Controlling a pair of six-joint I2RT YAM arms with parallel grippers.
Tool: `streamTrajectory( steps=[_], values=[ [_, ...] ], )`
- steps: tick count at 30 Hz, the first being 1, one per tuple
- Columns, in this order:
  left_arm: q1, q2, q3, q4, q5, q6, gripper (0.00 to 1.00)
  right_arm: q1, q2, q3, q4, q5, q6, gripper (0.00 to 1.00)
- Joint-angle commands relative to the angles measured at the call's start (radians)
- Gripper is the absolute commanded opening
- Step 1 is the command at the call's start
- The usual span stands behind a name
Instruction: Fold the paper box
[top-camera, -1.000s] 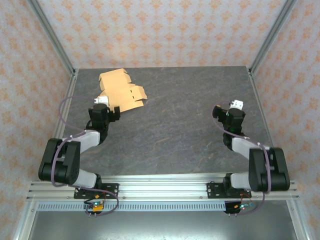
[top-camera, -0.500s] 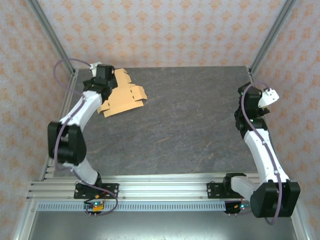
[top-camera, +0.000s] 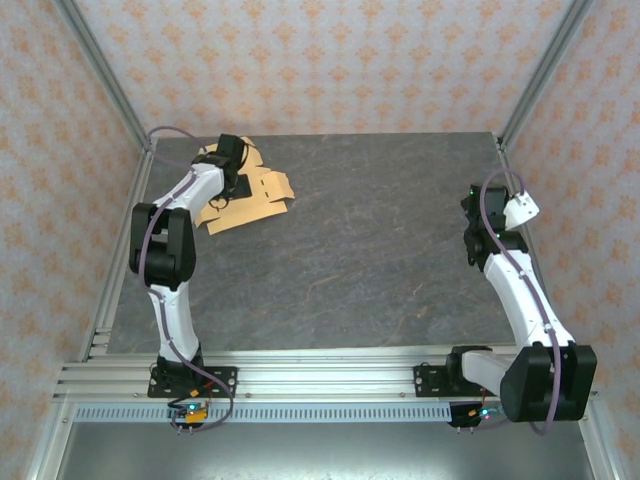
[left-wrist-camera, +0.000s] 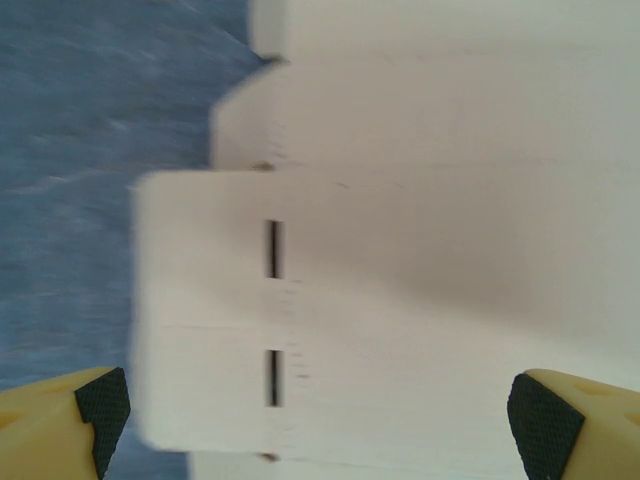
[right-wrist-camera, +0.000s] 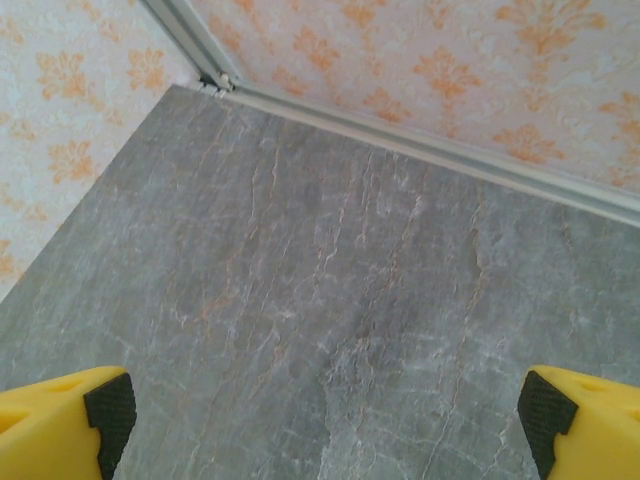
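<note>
The paper box (top-camera: 252, 195) is a flat tan die-cut sheet with flaps, lying at the far left of the table. In the left wrist view the sheet (left-wrist-camera: 400, 250) looks pale and blurred, with two short slits, and it spans the space between my fingers. My left gripper (top-camera: 230, 172) hangs over the sheet's far left part, open (left-wrist-camera: 320, 430), gripping nothing. It does not touch the sheet. My right gripper (top-camera: 474, 215) stands far off at the right side, open (right-wrist-camera: 320, 420) above bare table.
The dark stone-patterned table (top-camera: 350, 260) is walled by patterned panels with metal posts (top-camera: 100, 70) at the far corners. A wall rail (right-wrist-camera: 420, 140) and corner lie ahead of the right gripper. Room stretches between sheet and right arm.
The left arm has unfolded and reached to the far left, over the sheet. The right arm has risen and stretched toward the right edge. Both grippers stayed open. The sheet has not shifted.
</note>
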Motion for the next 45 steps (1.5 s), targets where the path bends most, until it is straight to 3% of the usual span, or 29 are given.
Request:
streamTrajectory(
  steps=[1, 4, 7, 15, 19, 22, 27, 31, 36, 42, 45],
  values=[
    [0.014, 0.067, 0.008, 0.022, 0.186, -0.007, 1.00, 0.000, 0.024, 0.028, -0.047, -0.055, -0.005, 0.99],
    [0.014, 0.097, -0.012, 0.099, 0.347, -0.016, 0.99, 0.002, 0.026, 0.029, -0.056, -0.073, 0.003, 0.99],
    [-0.005, 0.102, -0.063, 0.179, 0.476, -0.039, 0.89, 0.005, 0.015, 0.013, -0.057, -0.084, 0.027, 0.99],
    [-0.169, 0.055, -0.245, 0.284, 0.570, -0.179, 0.91, 0.022, 0.028, -0.020, -0.010, -0.154, 0.056, 0.99],
    [-0.316, -0.019, -0.323, 0.307, 0.559, -0.321, 0.92, 0.036, 0.062, -0.021, 0.008, -0.197, 0.056, 0.99],
    [-0.441, -0.035, -0.274, 0.216, 0.551, -0.427, 0.95, 0.053, 0.086, 0.001, -0.012, -0.242, 0.088, 0.99],
    [-0.568, 0.001, -0.122, 0.186, 0.656, -0.556, 0.98, 0.059, 0.123, -0.032, 0.105, -0.504, 0.158, 0.99],
    [-0.574, -0.062, -0.055, 0.150, 0.644, -0.566, 1.00, 0.050, 0.153, -0.040, 0.080, -0.692, 0.231, 0.99],
    [-0.525, -0.136, 0.007, 0.078, 0.558, -0.481, 1.00, 0.045, 0.122, -0.153, 0.096, -0.891, 0.407, 0.99],
    [-0.484, -0.124, 0.011, 0.073, 0.493, -0.389, 1.00, 0.008, 0.104, -0.120, -0.158, -0.862, 0.375, 0.99],
    [-0.491, -0.126, -0.044, 0.149, 0.487, -0.355, 1.00, -0.026, 0.145, -0.118, -0.151, -0.914, 0.350, 0.99]
  ],
)
